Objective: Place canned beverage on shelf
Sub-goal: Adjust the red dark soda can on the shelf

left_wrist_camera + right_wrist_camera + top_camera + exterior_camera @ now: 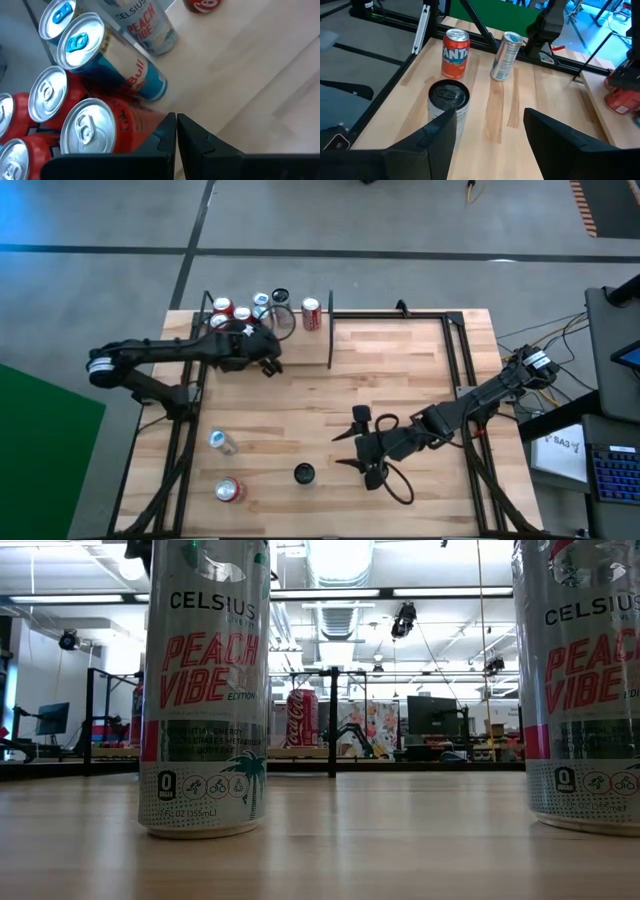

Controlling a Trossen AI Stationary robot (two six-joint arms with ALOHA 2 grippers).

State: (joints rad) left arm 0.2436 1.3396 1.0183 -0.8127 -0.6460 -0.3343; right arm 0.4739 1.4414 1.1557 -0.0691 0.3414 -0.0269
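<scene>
Right tool (352,448) of mine hangs spread and empty over the tabletop (400,380), its fingers beside the black-topped can (449,107), not yet around it. I judge the grab comes next: I should centre the can between the fingers, drop low on its body, then pinch. Beyond that can stand the orange can (456,53) and a slim silver can (506,55). Farthest from it, my left tool (176,137) sits pressed together by the shelf cans (243,313).

Bright overhead light, soft shadows
</scene>
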